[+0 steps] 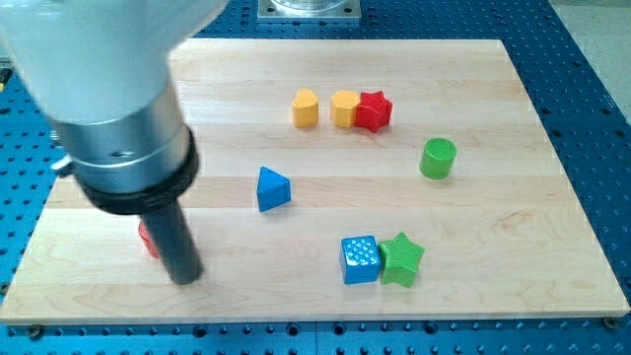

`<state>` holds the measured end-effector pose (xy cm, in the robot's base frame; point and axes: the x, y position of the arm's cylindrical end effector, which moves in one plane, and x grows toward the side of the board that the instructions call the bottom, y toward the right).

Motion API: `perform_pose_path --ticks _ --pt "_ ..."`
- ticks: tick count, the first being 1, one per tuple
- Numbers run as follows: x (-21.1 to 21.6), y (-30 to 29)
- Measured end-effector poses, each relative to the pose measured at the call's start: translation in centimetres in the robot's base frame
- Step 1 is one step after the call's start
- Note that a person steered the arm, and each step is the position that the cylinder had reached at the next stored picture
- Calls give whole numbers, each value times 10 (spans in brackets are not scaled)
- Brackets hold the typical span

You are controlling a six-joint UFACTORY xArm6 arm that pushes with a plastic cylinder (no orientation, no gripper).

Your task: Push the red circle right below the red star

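The red star [374, 111] lies near the view's top, right of centre, touching a yellow block [344, 108] on its left. The red circle [148, 239] is at the view's lower left, mostly hidden behind my rod; only a red sliver shows. My tip [185, 276] rests on the board just right of and slightly below the red circle, touching or nearly touching it. The arm's large body covers the view's upper left.
Another yellow block [306, 108] sits left of the first. A blue triangle [272, 188] is at the centre. A green cylinder [438, 158] is at the right. A blue cube [360, 260] and green star [401, 259] touch at the lower middle. The wooden board [513, 256] has blue table around it.
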<state>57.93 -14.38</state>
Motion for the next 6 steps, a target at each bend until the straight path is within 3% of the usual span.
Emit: perform_pose_path --ticks 2,3,4,5,6 --pt "-102 -33" --pt "-96 -91" --pt "-132 -62" --pt "-146 74" --pt "-149 96"
